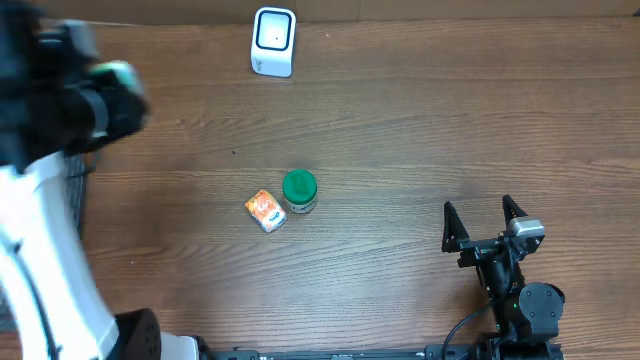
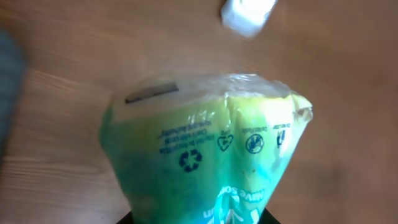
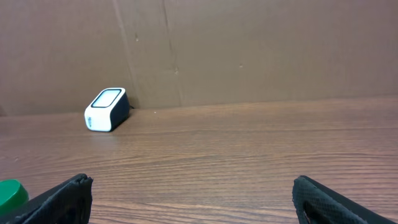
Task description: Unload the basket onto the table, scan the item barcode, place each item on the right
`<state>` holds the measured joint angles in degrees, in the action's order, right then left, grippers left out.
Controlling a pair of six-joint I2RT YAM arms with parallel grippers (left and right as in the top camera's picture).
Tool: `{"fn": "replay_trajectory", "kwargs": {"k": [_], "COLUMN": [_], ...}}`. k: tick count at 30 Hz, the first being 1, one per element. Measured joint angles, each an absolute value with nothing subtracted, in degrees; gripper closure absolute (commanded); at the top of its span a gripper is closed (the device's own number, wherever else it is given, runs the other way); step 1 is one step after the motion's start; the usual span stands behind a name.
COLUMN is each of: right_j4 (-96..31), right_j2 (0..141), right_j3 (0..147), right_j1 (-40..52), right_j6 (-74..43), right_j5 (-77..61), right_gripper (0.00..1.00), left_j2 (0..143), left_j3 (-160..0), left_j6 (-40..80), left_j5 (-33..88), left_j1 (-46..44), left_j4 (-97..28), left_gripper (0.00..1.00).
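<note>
Raised over the worktop's (image 1: 400,130) left edge, the left claw (image 1: 108,98) grips a green-yellow bag (image 2: 205,155) bearing a recycling symbol (image 2: 190,160); the right claw (image 1: 478,206) sits low, wide open.

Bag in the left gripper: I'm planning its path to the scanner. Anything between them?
Nothing visible. Only bare table lies between the bag and the scanner; the green-lidded jar and orange packet sit mid-table, off that line.
</note>
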<state>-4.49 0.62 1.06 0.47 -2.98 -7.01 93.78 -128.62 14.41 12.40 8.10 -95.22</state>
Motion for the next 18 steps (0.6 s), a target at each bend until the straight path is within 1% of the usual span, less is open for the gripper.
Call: {"fn": "replay_trajectory", "kwargs": {"k": [2, 3, 6, 7, 10, 14, 16, 18], "right_j4": [-4.5, -4.5, -4.4, -4.5, -4.4, -4.4, -4.5, -4.4], "right_j2": [0.6, 0.6, 0.6, 0.6, 0.6, 0.6, 0.6, 0.6], "right_j3": [1.1, 1.1, 1.1, 1.1, 1.1, 1.1, 1.1, 1.1], "right_j1": [0.5, 0.5, 0.5, 0.5, 0.5, 0.5, 0.5, 0.5], "right_j6": [-3.0, -3.0, -3.0, -3.0, -3.0, -3.0, -3.0, -3.0], "right_j5": [-7.0, -7.0, -7.0, -7.0, -7.0, -7.0, -7.0, -7.0], "right_gripper": [0.00, 0.00, 0.00, 0.00, 0.00, 0.00, 0.00, 0.00], "left_j2": [94.8, 96.1, 97.5, 98.1, 99.0, 101.3, 102.6, 104.1], "left_j3": [-122.8, -117.4, -106.9, -100.6, -90.9, -80.4, -76.2, -74.3], "left_j6": [14.3, 14.3, 14.4, 14.8, 16.2, 17.5, 18.6, 19.6], "left_j5": [11.7, 11.5, 10.3, 8.8, 6.5, 7.0, 8.8, 10.3], "left_j1": [4.1, 1.2, -3.3, -5.6, -8.6, -9.6, -9.7, -9.9], "left_j4": [-92.9, -90.7, -83.2, -79.2, -69.7, -57.7, -51.7, -47.8], "left_gripper": [0.96, 0.95, 0.92, 0.91, 0.91, 0.88, 0.82, 0.73]}}
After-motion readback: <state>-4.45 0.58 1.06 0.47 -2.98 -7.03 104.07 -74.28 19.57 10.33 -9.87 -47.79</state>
